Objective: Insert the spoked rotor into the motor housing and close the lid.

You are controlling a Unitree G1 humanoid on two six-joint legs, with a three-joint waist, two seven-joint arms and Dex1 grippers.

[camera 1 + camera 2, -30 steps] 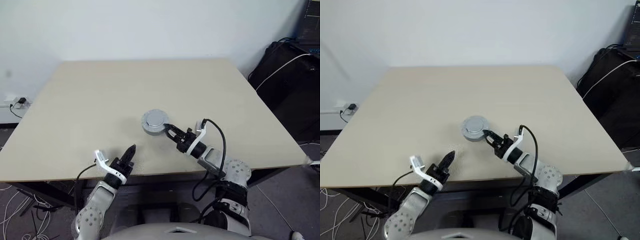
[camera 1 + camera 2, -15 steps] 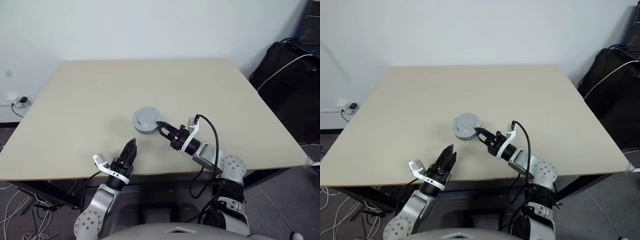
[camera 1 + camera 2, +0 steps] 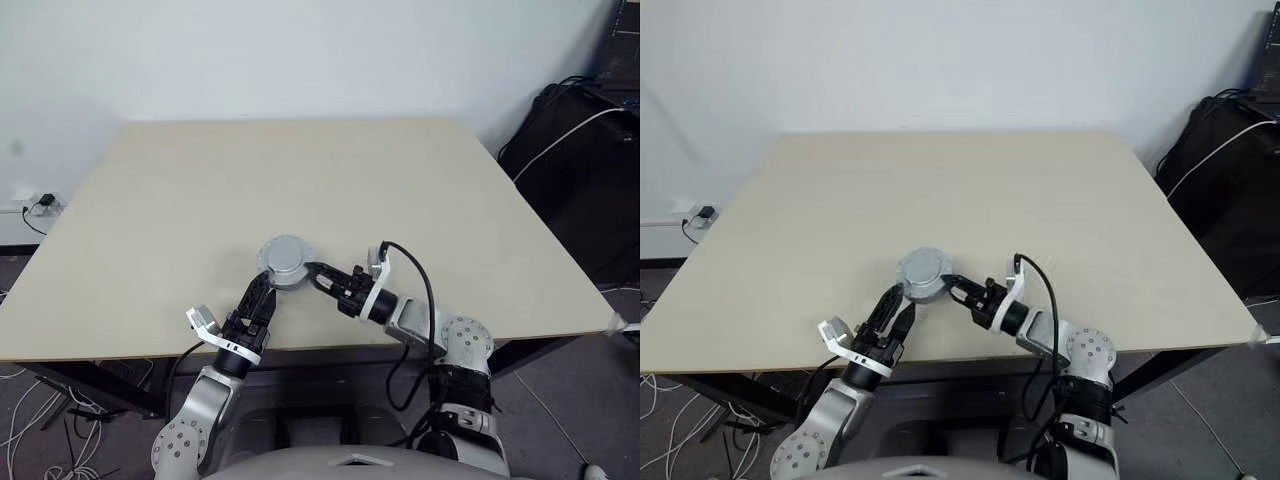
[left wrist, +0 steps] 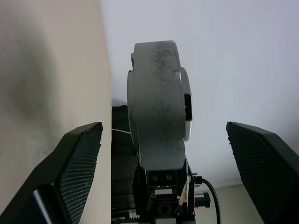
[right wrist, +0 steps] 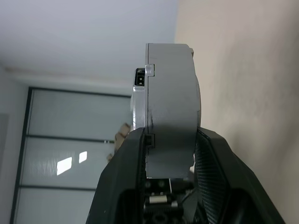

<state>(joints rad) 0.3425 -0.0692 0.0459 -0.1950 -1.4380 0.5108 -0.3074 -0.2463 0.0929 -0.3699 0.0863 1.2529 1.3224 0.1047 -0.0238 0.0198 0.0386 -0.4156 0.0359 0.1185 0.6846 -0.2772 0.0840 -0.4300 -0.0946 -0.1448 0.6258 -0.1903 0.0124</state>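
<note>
moved: motor housing nearer left claw | beige table

beige table, black bag (beside table), wall socket

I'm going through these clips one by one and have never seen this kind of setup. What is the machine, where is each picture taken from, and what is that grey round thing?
This is a humanoid robot with two arms, each ending in two black fingers. The two wide pictures come from cameras in its head, looking down over a beige wooden table. The two close pictures come from cameras on its wrists, looking along the fingers.

The grey round thing is a short, drum-shaped grey metal assembly, closed, so its inside cannot be seen. The right gripper clamps its edge; in the right wrist view the fingers press on both flat sides. The left gripper sits just beside the assembly with its fingers spread wide, holding nothing. In the left wrist view the assembly stands between the spread fingers.
</note>
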